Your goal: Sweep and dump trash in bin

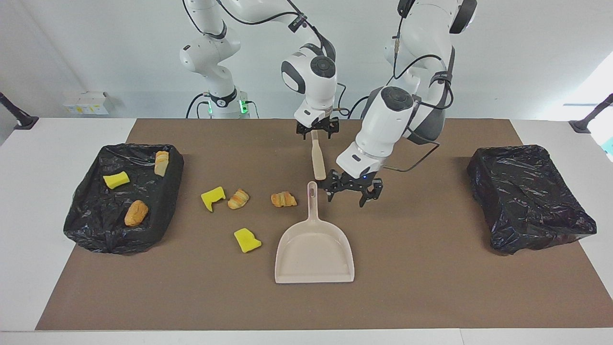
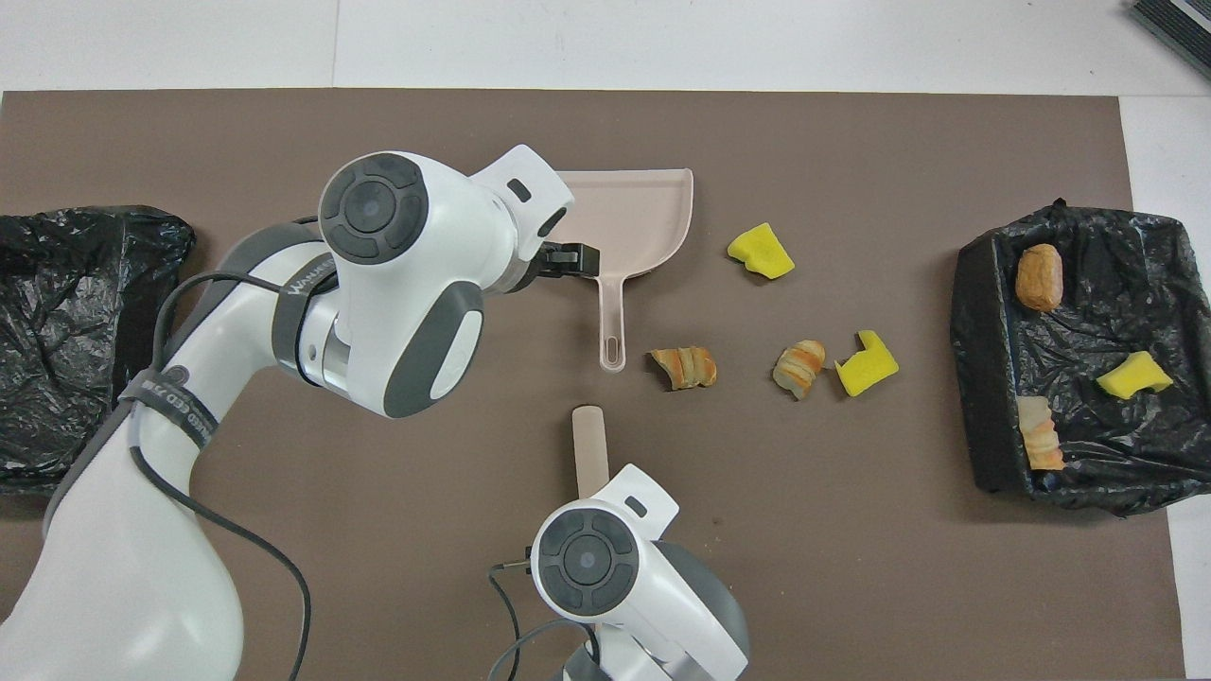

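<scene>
Loose trash lies on the brown mat: two yellow chunks [image 1: 212, 197] [image 1: 247, 239] and two croissants [image 1: 238, 198] [image 1: 283, 199]. Three more pieces sit in the black-lined bin [image 1: 86, 225] at the right arm's end. The beige dustpan [image 1: 313, 249] lies flat, its handle pointing toward the robots. A beige brush [image 1: 317, 160] lies in line with that handle, nearer to the robots. My right gripper [image 1: 317, 132] is open, low over the brush's handle end. My left gripper [image 1: 352, 191] hangs open near the base of the dustpan's handle, holding nothing.
A second black-lined bin [image 1: 527, 201] with nothing showing in it stands at the left arm's end of the table. In the overhead view the left arm's wrist [image 2: 416, 274] covers part of the dustpan [image 2: 653, 213], and the right wrist [image 2: 591, 563] covers the brush handle.
</scene>
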`<state>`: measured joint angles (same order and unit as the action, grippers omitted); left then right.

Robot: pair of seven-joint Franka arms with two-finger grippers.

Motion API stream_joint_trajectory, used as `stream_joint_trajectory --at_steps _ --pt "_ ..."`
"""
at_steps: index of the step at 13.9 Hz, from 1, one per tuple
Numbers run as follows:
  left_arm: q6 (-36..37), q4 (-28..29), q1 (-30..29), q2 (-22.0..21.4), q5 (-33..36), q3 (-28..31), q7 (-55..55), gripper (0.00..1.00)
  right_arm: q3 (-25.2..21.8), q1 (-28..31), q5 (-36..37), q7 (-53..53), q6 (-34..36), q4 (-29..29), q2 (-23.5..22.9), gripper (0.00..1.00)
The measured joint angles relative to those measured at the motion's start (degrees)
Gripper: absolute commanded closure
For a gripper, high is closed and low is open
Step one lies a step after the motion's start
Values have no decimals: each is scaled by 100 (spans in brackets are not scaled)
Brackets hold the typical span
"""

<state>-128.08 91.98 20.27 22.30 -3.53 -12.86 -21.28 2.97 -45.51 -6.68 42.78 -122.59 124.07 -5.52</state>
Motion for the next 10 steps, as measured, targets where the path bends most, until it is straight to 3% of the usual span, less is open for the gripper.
stream_joint_trajectory --at_steps 2,6,9,10 --pt "-6 2 162 73 -33 -14 -104 0 -1 -15 -73 12 -14 104 0 46" --pt "-319 14 354 387 -41 -23 -575 0 -11 -13 -109 16 -16 125 9 51" --pt "-393 20 436 676 -41 -27 -654 0 -11 -13 -111 16 -19 124 30 100" --pt "-394 19 438 695 -42 -27 -668 0 -11 -13 -111 16 -20 122 38 100"
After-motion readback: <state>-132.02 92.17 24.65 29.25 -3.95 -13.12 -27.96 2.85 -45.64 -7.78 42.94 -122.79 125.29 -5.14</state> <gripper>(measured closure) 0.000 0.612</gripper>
